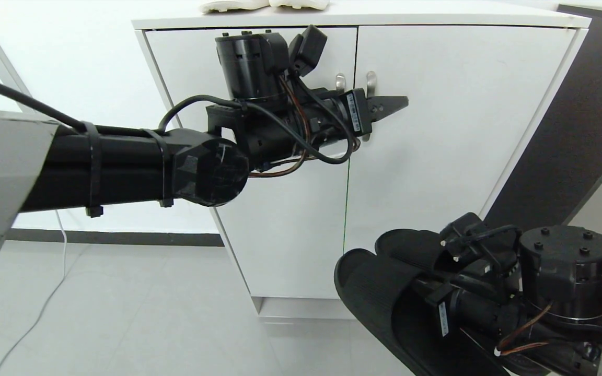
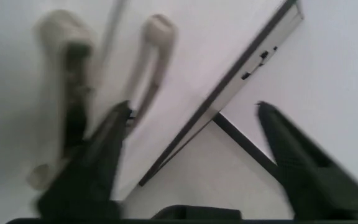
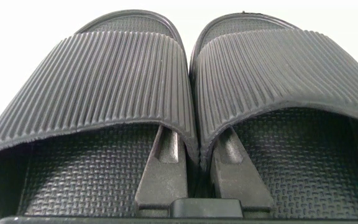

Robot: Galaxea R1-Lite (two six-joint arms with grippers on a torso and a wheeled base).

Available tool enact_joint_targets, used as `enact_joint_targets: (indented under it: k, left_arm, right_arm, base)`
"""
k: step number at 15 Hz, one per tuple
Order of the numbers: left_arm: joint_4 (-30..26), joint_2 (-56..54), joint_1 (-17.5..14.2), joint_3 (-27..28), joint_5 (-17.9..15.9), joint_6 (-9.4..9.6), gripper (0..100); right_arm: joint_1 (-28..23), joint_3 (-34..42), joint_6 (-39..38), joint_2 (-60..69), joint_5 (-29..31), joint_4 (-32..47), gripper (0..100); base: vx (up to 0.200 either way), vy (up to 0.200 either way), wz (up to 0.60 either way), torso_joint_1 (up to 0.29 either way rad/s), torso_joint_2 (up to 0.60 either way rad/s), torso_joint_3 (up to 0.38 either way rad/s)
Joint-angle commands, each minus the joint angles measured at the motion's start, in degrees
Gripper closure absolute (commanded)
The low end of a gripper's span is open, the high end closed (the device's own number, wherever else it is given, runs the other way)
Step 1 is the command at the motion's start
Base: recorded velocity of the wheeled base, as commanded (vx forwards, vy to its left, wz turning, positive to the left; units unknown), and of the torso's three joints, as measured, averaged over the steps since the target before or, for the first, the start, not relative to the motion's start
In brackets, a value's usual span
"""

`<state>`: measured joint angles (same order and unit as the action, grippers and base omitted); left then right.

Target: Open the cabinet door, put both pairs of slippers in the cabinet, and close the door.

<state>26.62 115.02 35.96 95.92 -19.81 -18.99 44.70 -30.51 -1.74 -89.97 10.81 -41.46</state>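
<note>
The white cabinet [image 1: 437, 130] stands with both doors shut, its two metal handles [image 1: 370, 81] side by side at the middle seam. My left gripper [image 1: 392, 106] is open right in front of the handles, level with the right door's one. In the left wrist view the left gripper [image 2: 194, 109] has its fingers [image 2: 98, 162] wide apart, and the handles [image 2: 154, 56] lie beside one of them. Low at the right, my right gripper [image 1: 437, 292] is shut on the pair of black slippers [image 1: 379, 292]. Its fingers [image 3: 163, 168] pinch the adjoining inner sides of the black slippers [image 3: 123, 74]. A white pair of slippers [image 1: 264, 5] lies on the cabinet top.
Pale tiled floor [image 1: 149, 313] spreads out to the left of the cabinet, with a thin white cable [image 1: 45, 308] trailing across it. A dark wall panel [image 1: 583, 130] runs along the cabinet's right side.
</note>
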Motion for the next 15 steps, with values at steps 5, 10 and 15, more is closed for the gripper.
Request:
enact_joint_targets:
  k: [5,10,15]
  left_arm:
    - [1.06,-6.39,1.92,-8.38,0.03,1.94,100]
    - [4.49,-12.71,5.17,-18.13,0.12,3.35,100]
    - [5.81,-16.05,6.66,-23.58,4.25,5.37,100]
  right_arm:
    - [0.3,1.95,0.78,1.72,-4.57,0.06,100]
    - [2.23,4.5,2.97,3.48,-9.23,0.06,100]
    - [4.52,5.99,2.97,4.45,-10.64,0.15,100]
  base:
    - [0.0,0.0,0.0,0.0,0.0,0.0]
    - [0.0,0.0,0.0,0.0,0.0,0.0]
    - [0.0,0.0,0.0,0.0,0.0,0.0]
